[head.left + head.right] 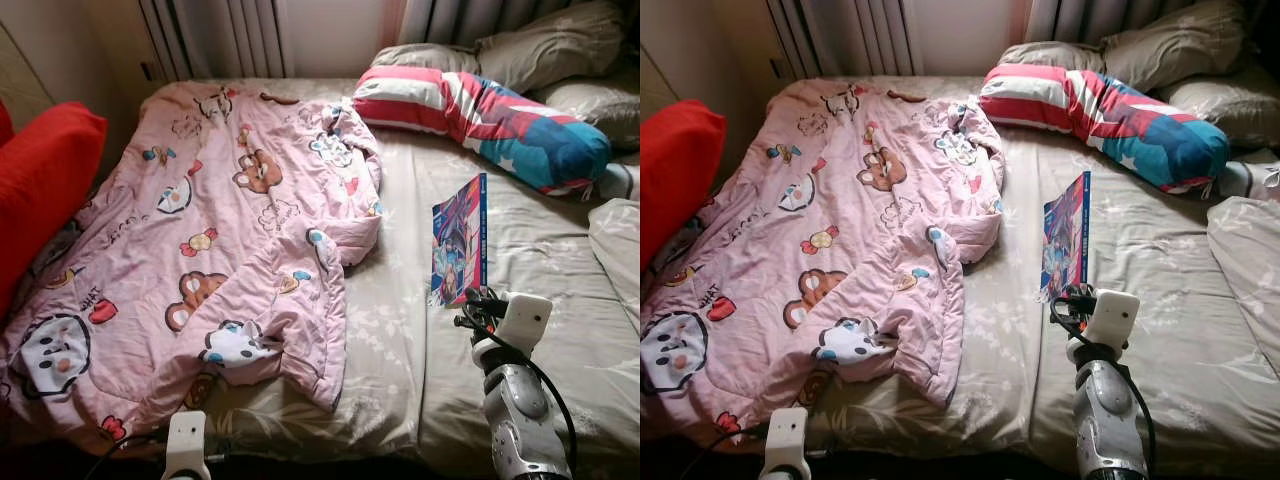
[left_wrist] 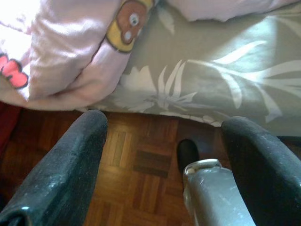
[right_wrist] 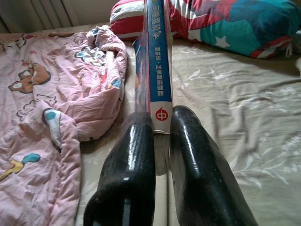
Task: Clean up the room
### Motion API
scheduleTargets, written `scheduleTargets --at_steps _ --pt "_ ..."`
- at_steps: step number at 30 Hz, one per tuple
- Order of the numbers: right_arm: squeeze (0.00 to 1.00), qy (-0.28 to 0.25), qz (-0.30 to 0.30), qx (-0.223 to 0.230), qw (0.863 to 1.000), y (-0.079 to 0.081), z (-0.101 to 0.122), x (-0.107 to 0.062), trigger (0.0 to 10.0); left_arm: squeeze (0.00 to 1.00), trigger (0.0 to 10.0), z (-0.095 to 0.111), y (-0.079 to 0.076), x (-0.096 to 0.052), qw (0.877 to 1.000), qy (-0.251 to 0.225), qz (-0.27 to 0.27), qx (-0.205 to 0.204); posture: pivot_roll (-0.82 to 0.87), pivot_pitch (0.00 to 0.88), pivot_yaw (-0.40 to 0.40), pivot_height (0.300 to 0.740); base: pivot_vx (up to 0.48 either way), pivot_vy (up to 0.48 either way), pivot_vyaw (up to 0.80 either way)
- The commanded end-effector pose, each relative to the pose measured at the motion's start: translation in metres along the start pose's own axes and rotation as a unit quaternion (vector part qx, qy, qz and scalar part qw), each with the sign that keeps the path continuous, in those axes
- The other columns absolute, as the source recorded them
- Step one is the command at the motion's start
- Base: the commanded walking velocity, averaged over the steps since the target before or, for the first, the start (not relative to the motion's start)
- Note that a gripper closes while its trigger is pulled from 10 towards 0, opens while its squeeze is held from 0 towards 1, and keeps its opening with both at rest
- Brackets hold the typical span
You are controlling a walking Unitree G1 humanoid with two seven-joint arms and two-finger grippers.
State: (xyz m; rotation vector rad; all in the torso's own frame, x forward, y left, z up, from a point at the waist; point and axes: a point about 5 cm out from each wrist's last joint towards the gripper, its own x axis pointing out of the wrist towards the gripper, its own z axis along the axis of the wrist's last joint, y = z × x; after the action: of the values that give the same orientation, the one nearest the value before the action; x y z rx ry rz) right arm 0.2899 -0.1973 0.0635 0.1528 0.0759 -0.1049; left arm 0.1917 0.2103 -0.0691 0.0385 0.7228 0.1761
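Book (image 1: 461, 238) first: a thin, glossy paperback, standing on edge above the grey leaf-print bed (image 1: 530, 330), pinched at its near end by the right gripper (image 3: 161, 136). From the wrist view its blue spine runs straight out along the line of the fingers (image 3: 134, 160), so the book's long axis points away from the robot toward the striped red, white and blue pillow (image 1: 480, 115) at the head of the bed. Both fingers are clamped on the lower end of the book, one on each cover, with the spine showing between them. The book's far end leans up and away, not lying flat on the sheet.

Beside the book, on the side away from the pillow's blue end, the pink cartoon-print quilt (image 1: 210, 250) lies spread and rumpled over much of the bed, its nearest fold close to the book but not touching it as far as I can tell. A red cushion (image 1: 40, 190) sits past the quilt's far edge.

The left gripper (image 2: 164, 155) hangs low off the foot of the bed, over the wooden parquet floor (image 2: 136, 169), its fingers spread wide with nothing between them. So the right arm alone has the book; I'd judge the next step is carrying it off the bed, keeping it from tipping sideways in that narrow pinch.
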Motion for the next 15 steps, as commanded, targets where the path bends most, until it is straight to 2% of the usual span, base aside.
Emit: scheduleTargets --at_steps 1,11,15 --pt "0.0 -0.028 0.016 0.0 0.999 0.007 0.01 0.004 10.0 0.0 10.0 -0.012 0.007 -0.004 0.999 0.026 0.016 -0.012 -0.1 0.073 0.014 0.74 0.0 0.0 0.0" --pt "0.0 -0.022 0.015 -0.003 1.0 0.005 0.004 0.002 10.0 0.0 10.0 -0.014 -0.001 -0.004 0.999 0.03 -0.006 0.01 -0.12 0.042 0.027 0.74 0.0 0.0 0.0" --pt "0.0 -0.022 0.01 0.0 1.0 0.004 0.003 0.0 10.0 0.0 10.0 -0.013 -0.004 -0.004 0.999 0.029 -0.017 0.02 -0.14 0.031 0.031 0.74 0.0 -0.26 0.0"
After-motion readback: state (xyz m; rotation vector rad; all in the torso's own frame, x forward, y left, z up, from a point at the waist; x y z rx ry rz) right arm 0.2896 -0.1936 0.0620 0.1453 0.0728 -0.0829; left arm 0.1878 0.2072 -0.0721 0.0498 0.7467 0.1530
